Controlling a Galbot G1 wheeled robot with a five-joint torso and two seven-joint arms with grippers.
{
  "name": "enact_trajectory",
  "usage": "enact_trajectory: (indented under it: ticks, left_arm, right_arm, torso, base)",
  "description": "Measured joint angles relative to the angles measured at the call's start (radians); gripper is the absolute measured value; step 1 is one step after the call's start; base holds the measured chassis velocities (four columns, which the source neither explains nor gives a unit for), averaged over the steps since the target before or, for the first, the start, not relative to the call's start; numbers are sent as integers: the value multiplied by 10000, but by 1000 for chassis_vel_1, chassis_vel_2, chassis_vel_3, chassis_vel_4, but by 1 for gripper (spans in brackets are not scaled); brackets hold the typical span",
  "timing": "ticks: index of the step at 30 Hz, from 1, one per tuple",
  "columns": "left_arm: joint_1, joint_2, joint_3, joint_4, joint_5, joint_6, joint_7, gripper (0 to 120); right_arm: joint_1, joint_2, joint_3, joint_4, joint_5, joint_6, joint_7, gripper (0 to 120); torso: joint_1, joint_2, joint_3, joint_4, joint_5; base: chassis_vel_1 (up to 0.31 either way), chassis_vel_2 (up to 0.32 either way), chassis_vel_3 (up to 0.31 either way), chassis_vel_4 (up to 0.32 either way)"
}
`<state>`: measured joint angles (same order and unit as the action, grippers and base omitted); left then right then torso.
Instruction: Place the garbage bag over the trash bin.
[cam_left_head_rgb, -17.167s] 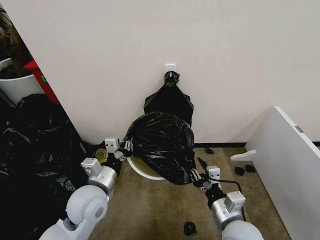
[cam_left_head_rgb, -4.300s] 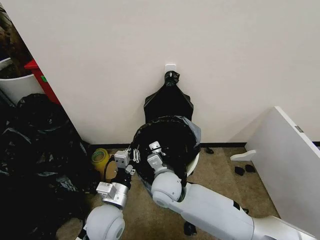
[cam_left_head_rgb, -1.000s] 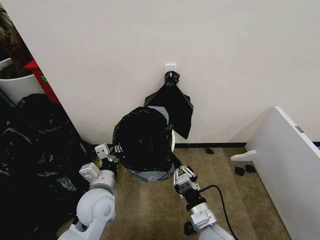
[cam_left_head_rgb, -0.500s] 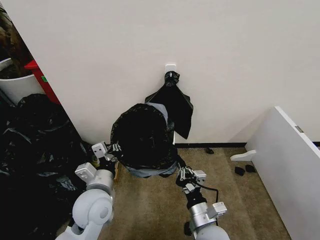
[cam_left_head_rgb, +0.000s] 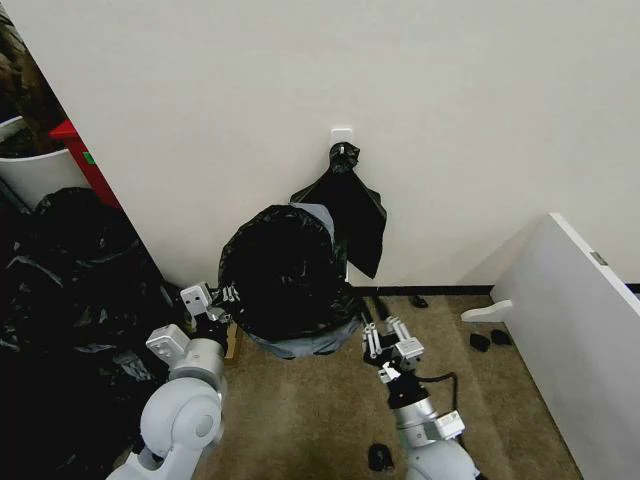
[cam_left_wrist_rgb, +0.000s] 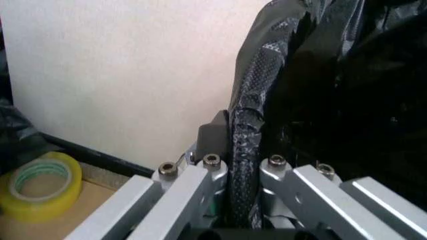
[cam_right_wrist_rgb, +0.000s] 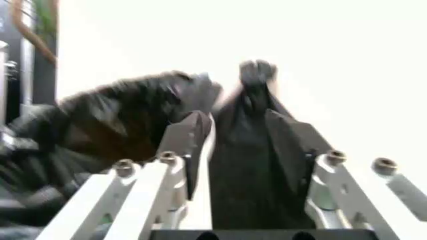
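Brown carpet floor (cam_left_head_rgb: 300, 420) against a cream wall (cam_left_head_rgb: 450, 120). I see the garbage bag (cam_left_head_rgb: 285, 270) stretched over the trash bin (cam_left_head_rgb: 300, 345) (bin largely hidden) by the wall. Left tool (cam_left_head_rgb: 228, 297) pinches the bag's edge (cam_left_wrist_rgb: 243, 145). Right tool (cam_left_head_rgb: 383, 337) stands just beside it, fingers spread, empty.

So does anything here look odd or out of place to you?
No: the trash bin stands upright, its mouth facing the camera, the garbage bag stretched over it. The left gripper pinches the bag's edge; the right gripper is open beside it.
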<state>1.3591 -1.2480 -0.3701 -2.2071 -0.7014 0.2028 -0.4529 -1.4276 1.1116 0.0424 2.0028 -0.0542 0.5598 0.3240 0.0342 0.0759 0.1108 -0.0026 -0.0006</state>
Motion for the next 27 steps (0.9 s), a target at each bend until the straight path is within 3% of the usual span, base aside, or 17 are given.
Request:
enact_trajectory:
  ticks: [6,11,16,17,25,27]
  left_arm:
    - [-20,-25,76,104,80,-1,0,1]
    - [-35,-37,115,148,99,-2,0,1]
    - [-57,-15,133,210,101,-2,1,1]
    - [-83,-15,158,271,113,-2,2,1]
    - [-112,-116,403,380,331,-3,40,1]
    - [-109,-120,456,322,362,-3,45,1]
  right_arm:
    - [-52,-230,-243,364,-1053,-624,508,58]
    - [-151,-452,-674,486,-1031,-2680,1922,79]
    - [-10,-466,-714,568,-911,-2544,1797,90]
    - [142,-524,-781,711,-886,-2435,1571,98]
    - [1499,-1031,-1965,1238,-861,-4664,1829,100]
    - [1839,-1046,-2244,1091,-932,-5642,2107,100]
  torso:
    - [0,0,0,1,0]
    - [0,-1,0,0,1]
    - [0,-1,0,1,0]
    - [0,0,0,1,1]
    - [0,0,0,2,-1]
    - [0,-1,1,0,-1]
  base:
    - [0,0,0,0]
    - [0,0,0,0]
    - [0,0,0,0]
    - [0,0,0,0]
    - [0,0,0,0]
    - [0,0,0,0]
